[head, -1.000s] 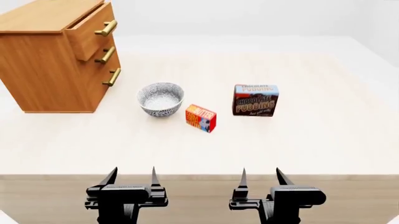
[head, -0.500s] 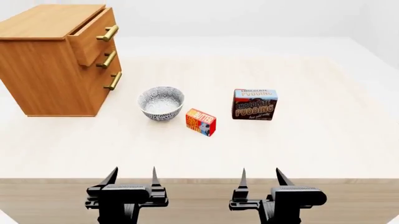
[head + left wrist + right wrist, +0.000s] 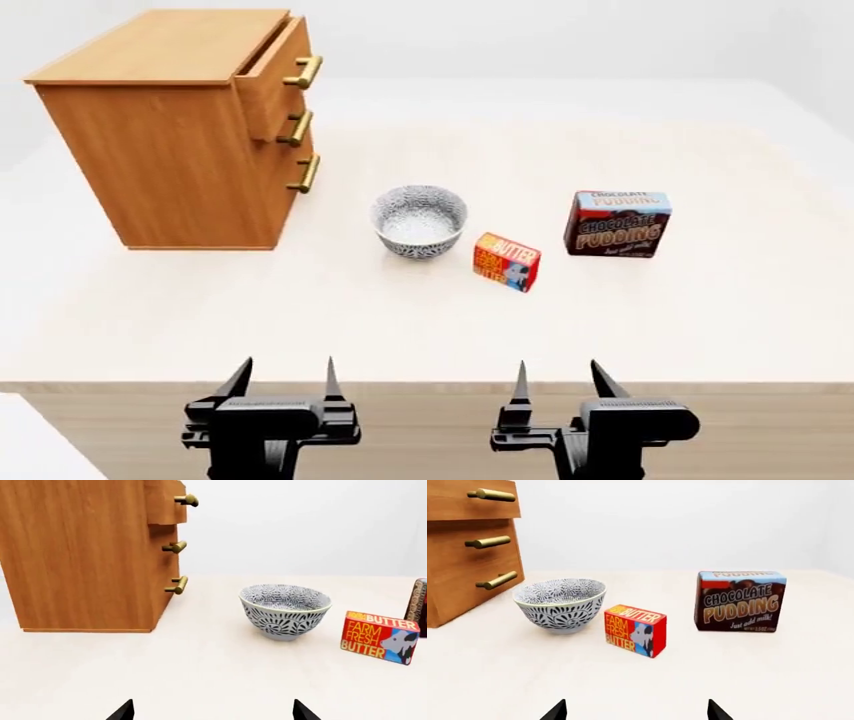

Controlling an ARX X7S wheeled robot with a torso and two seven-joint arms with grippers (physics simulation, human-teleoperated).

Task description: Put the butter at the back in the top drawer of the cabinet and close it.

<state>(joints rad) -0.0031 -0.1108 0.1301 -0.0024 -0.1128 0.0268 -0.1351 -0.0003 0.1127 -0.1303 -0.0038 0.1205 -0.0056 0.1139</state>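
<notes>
Head view: cabinet [image 3: 167, 150], butter [image 3: 507, 261] shifted right.

**Bystanders on the tabletop**

A patterned blue-and-white bowl [image 3: 419, 221] is sitting upright near the middle of the pale wooden table [image 3: 694, 330]. A Chocolate Pudding box [image 3: 618, 224] is standing upright at the bowl's three o'clock, well apart from it, its printed face showing toward the table's near edge.
</notes>
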